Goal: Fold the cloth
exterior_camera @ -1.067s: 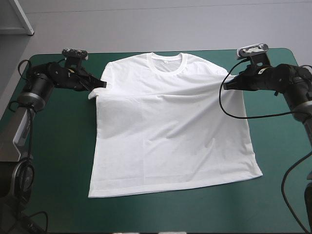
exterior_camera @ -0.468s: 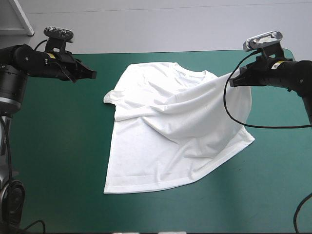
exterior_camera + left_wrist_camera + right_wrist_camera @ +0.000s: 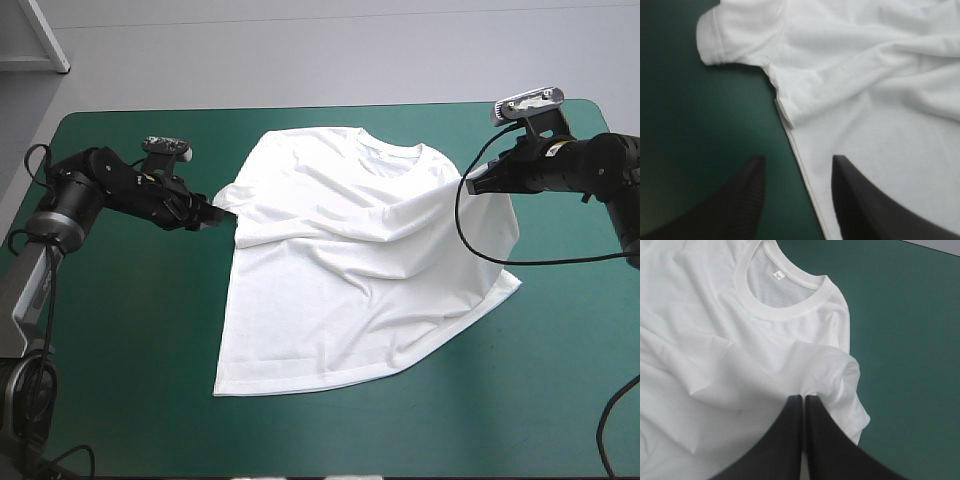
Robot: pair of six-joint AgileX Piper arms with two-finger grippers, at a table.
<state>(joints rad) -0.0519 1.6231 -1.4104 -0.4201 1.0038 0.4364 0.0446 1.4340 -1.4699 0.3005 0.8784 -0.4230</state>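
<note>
Since just before, the left arm is coming back down from its raised pose, and the left gripper (image 3: pixel 214 212) is now hovering near the shirt's left sleeve (image 3: pixel 226 196); the right arm is hanging slightly lower than it was. The teal-green table (image 3: pixel 120 340) is bearing the white T-shirt (image 3: pixel 350 270), which is lying rumpled and skewed across the middle, collar toward the far edge, hem toward the near edge. Its right shoulder is being held up off the cover, with folds running down from it. The right gripper (image 3: pixel 803 398) is pinching the cloth just beside the right sleeve, its black fingers all but meeting. In the left wrist view the left gripper (image 3: pixel 797 160) is standing with fingers apart, straddling the shirt's side seam below the sleeve. Inside the ribbed collar (image 3: pixel 790 317) a small white neck label (image 3: pixel 777 275) is showing, its print too small to read.
</note>
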